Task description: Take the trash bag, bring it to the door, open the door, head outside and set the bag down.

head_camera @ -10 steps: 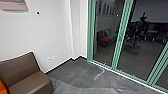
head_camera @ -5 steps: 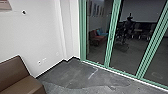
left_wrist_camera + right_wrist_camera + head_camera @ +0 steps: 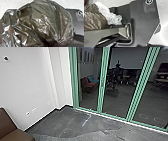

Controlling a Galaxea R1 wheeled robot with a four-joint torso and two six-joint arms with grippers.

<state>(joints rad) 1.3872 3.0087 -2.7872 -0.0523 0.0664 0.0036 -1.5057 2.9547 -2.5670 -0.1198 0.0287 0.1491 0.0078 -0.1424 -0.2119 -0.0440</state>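
Since the bag (image 3: 37,21) lies close by the base (image 3: 142,22), pick-up is seemingly done; outstanding: carrying, opening, exit, set-down; head view: glass front (image 3: 102,92) at two o'clock, seat (image 3: 7,122) at eight; state of either pincer: cannot be told.

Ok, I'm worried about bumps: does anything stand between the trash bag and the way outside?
The green-framed glass stands ahead; whether it leads outside, I cannot tell. The brown chair sits off left.
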